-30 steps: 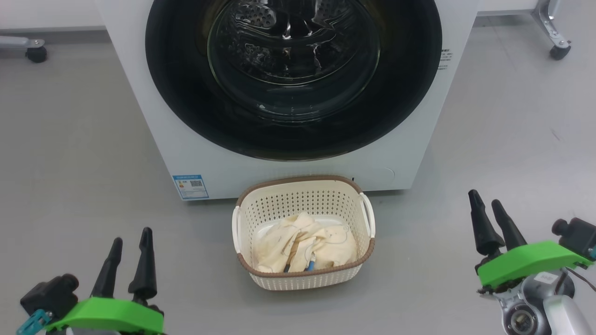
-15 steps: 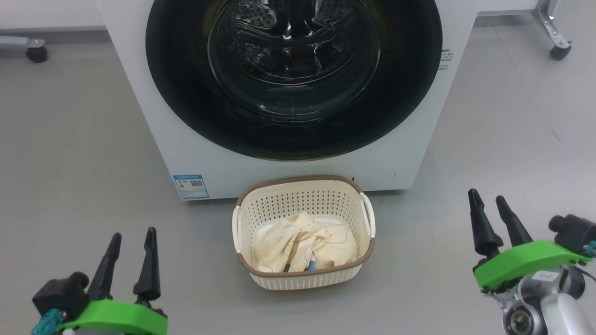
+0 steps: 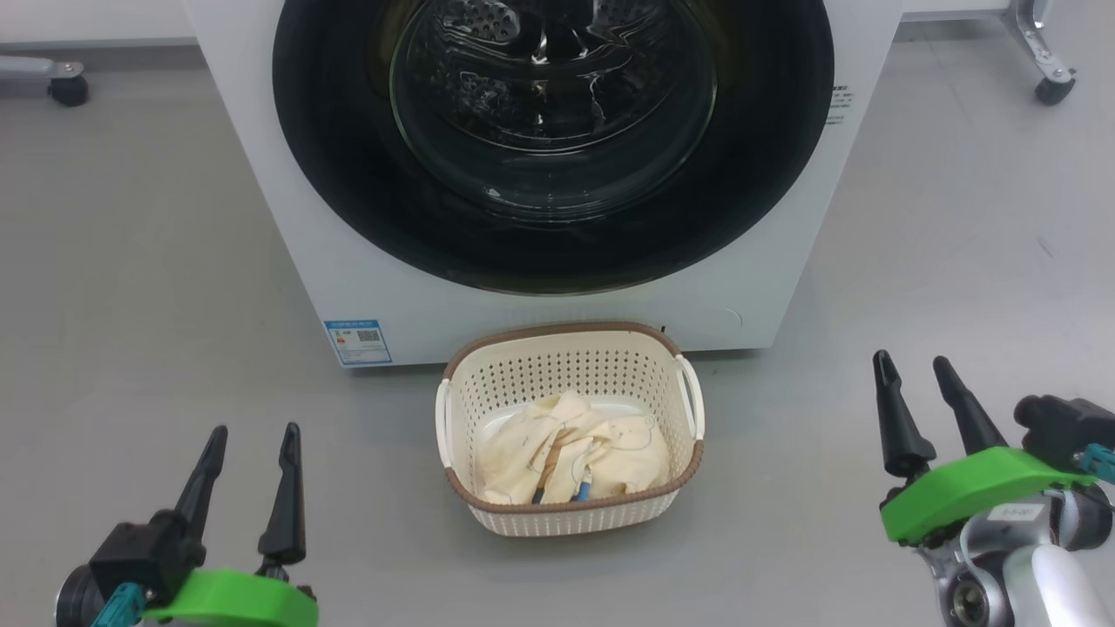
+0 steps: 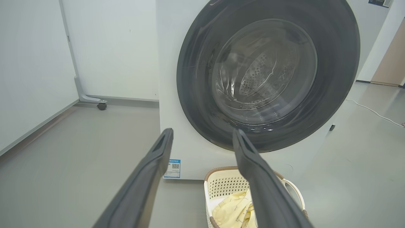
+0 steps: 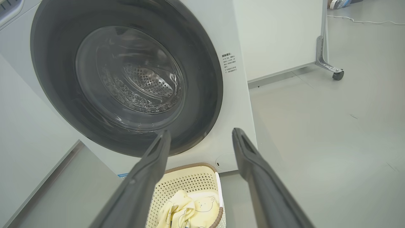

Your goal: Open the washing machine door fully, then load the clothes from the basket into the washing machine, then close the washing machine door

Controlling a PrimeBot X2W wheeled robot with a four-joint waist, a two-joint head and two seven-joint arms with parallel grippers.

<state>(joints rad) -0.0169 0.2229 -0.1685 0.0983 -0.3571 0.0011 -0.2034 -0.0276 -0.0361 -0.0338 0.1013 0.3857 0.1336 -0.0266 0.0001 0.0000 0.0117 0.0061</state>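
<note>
The white washing machine (image 3: 261,183) stands ahead with its round black door (image 3: 348,174) shut flat against the front; the drum shows through the glass. On the floor before it sits the cream basket (image 3: 571,514) holding pale yellow clothes (image 3: 575,448). My left gripper (image 3: 253,431) hovers open at the lower left, well left of the basket. At the lower right my right gripper (image 3: 913,359) is open too, apart from everything. The wrist views look along empty fingers at the door (image 4: 196,79) (image 5: 53,63) and the basket (image 4: 221,186) (image 5: 186,179).
Grey floor (image 3: 131,261) surrounds the machine. Castor legs of white partitions stand at the far left (image 3: 65,87) and far right (image 3: 1050,83). A blue sticker (image 3: 357,341) sits low on the machine's front. A white cable (image 4: 373,110) lies on the floor to the right.
The head camera has shifted slightly. Both grippers have turned a little, their fingers now more upright; nothing was touched.
</note>
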